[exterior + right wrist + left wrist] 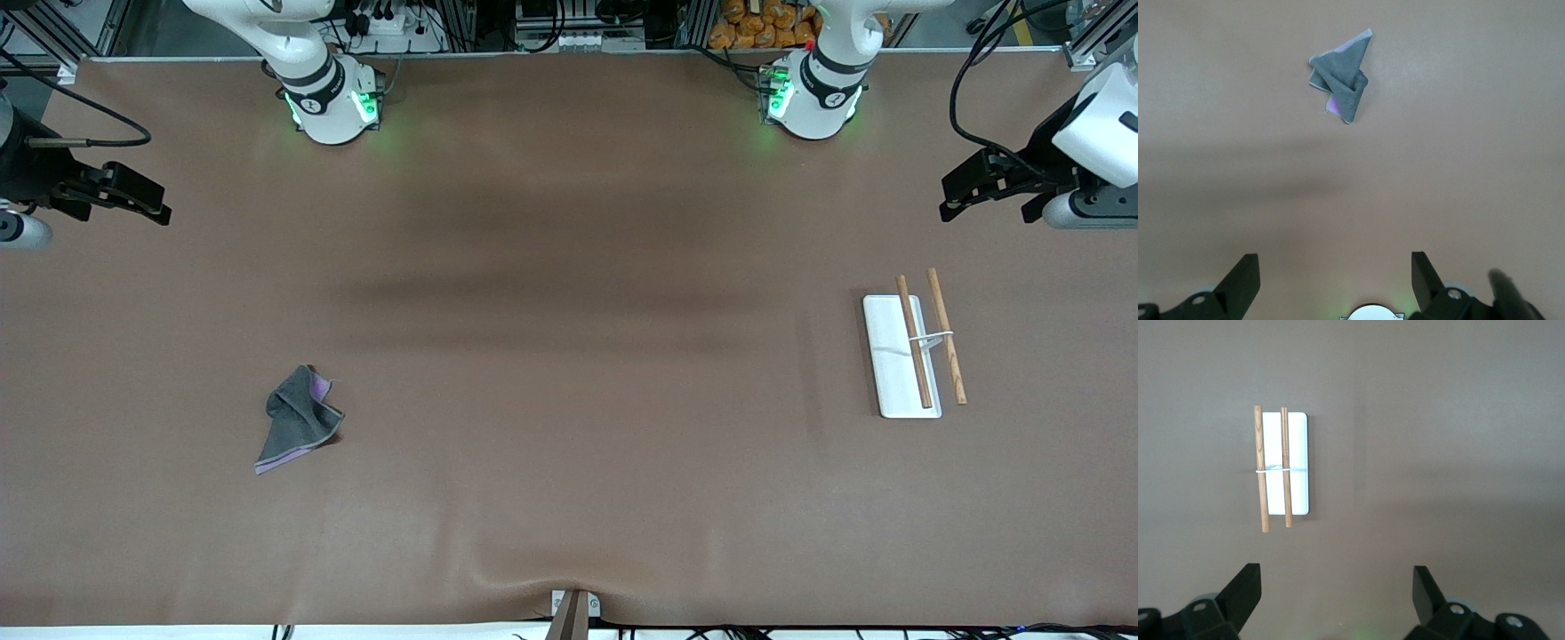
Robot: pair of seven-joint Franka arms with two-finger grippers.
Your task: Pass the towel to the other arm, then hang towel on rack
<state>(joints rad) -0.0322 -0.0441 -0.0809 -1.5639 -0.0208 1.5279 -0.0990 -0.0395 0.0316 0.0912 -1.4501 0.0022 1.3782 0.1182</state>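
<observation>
You have nothing in hand yet: the towel [298, 420] lies crumpled on the brown table [569, 400] toward the right arm's end, grey with a lilac edge showing, well apart from the rack [914, 352], which stands toward the left arm's end with its two wooden rods above a white base plate. The right gripper [142, 200] hangs at its end of the table, up in the air, fingers [1245, 277] spread and empty in its wrist view; the left gripper [965, 191] waits likewise over its own end, fingers [1245, 587] spread and holding nothing. The step in hand, as I judge it, is the first pick by the right arm. Bring that gripper over the towel's raised fold — the bunched ridge near the middle — rather than a flat corner, so that the fingers close on cloth and not on the table mat. Take a grasp near one edge of the bundle, leaving free cloth hanging for the left gripper to take at the handover. Lift straight up before you travel toward mid-table; dragging would likely wrinkle the mat
</observation>
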